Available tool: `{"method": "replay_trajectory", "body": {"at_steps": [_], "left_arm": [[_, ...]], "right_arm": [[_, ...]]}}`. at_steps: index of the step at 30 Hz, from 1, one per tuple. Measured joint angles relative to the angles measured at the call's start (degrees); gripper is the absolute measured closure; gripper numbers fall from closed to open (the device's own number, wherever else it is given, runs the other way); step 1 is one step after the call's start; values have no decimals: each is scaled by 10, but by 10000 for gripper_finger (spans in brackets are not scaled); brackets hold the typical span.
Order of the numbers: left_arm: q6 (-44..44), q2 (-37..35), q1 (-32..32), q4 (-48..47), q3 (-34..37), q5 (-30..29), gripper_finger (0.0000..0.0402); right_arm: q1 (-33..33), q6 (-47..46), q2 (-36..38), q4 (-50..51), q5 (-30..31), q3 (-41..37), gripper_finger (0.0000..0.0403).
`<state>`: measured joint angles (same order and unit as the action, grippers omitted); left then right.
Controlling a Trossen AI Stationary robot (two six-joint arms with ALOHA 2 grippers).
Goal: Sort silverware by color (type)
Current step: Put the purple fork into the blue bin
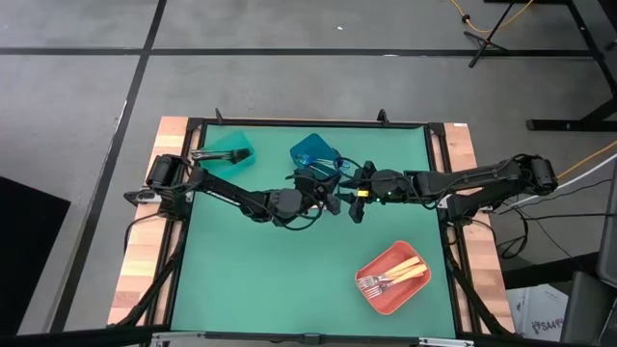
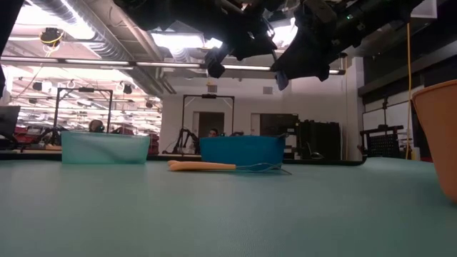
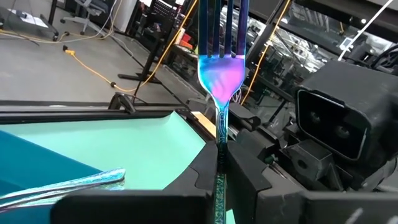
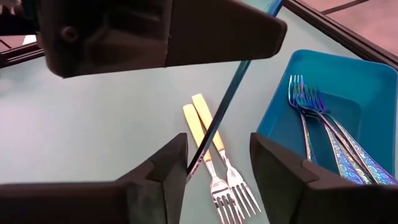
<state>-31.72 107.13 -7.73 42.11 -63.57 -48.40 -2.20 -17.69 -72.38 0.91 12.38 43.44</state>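
1. The room (image 2: 86, 93) beyond the table is a wide workshop with ceiling light strips, pipework, dark frames and racks, and a grey tiled floor (image 1: 289, 82) crossed by dark lines; a stand and a yellow cable lie on it far from the table.
2. The table (image 1: 289, 280) is covered by a green mat inside a black frame, with pale wood strips along both sides.
3. Both dark arms reach in to meet above the table's middle, near the far edge.
4. The coral-red bin (image 1: 390, 289) sits near the front right of the mat and holds gold-handled forks (image 1: 395, 275).
5. The blue bin (image 4: 348, 93) stands just behind the grippers and holds several iridescent forks (image 4: 323, 134); the teal bin (image 1: 233, 149) stands near the far left corner.
6. Two more gold-handled forks lie flat on the mat just beside the blue bin.
7. The left gripper (image 3: 219, 186) is clamped on the handle of one iridescent blue-teal fork (image 3: 222, 74), lifted off the mat, tines pointing away from the wrist.
8. The right gripper (image 4: 214, 165) has its jaws spread wide; the fork's thin handle passes between them, and they hold nothing.
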Motion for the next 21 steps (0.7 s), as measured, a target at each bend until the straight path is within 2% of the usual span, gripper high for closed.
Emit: {"method": "replay_trajectory", "body": {"at_steps": [9,21], "left_arm": [[-11,0,0,0,0,0,386],[-12,0,0,-1,0,-3,386]], "right_arm": [[0,0,0,-6,-2,0,296],[0,0,0,-4,2,0,397]]}}
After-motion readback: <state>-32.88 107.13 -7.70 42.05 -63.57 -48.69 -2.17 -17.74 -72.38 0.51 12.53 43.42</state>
